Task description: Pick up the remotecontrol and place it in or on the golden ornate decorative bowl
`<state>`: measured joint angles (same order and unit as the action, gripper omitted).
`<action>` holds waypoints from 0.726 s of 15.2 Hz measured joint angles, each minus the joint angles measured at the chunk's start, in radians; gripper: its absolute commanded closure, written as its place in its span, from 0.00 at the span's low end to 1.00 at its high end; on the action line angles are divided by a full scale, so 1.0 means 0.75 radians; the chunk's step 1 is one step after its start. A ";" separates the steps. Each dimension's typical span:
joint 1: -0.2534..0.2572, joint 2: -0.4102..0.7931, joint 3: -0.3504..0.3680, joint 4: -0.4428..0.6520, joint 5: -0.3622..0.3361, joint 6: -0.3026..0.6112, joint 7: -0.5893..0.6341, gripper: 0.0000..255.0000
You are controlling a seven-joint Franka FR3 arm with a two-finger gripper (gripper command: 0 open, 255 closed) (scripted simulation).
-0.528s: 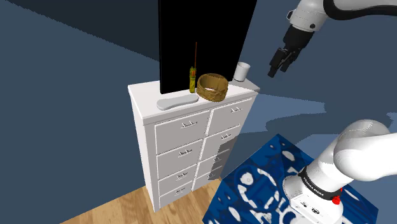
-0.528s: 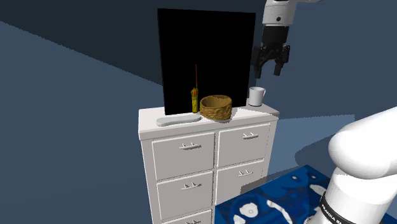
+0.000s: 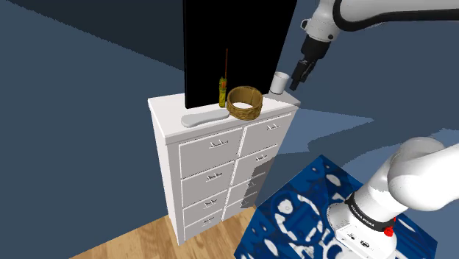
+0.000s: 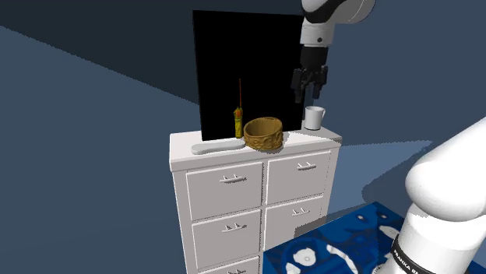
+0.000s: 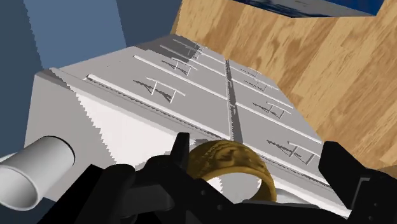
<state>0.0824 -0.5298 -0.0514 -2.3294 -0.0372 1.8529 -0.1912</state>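
Observation:
The remote control (image 3: 204,117) (image 4: 218,145) is a plain white, long flat piece lying on the white dresser's top (image 3: 165,110), beside the golden ornate bowl (image 3: 245,101) (image 4: 265,132). My black gripper (image 3: 300,76) (image 4: 307,92) hangs in the air above the white cup (image 3: 279,83), to the shoulder view's right of the bowl and well apart from the remote. Its fingers stand apart with nothing between them. In the wrist view the bowl (image 5: 232,162) lies below the open gripper (image 5: 254,159), with the cup (image 5: 35,172) off to one side.
A yellow-green bottle with a thin stick (image 3: 222,92) (image 4: 238,123) stands behind the remote against a tall black panel (image 3: 232,44). The dresser has several drawers (image 3: 213,158). The blue patterned stand (image 3: 309,213) and a wooden floor (image 3: 140,239) lie below.
The gripper has moved toward the shoulder view's left, from out beyond the dresser's corner to above the cup. Nothing on the dresser has moved except the bowl, which has shifted slightly toward the front edge.

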 measured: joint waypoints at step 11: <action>0.142 0.533 -0.022 0.301 0.046 0.202 -0.473 0.00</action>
<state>0.1887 -0.1304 -0.0676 -2.1040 -0.0029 2.0048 -0.5462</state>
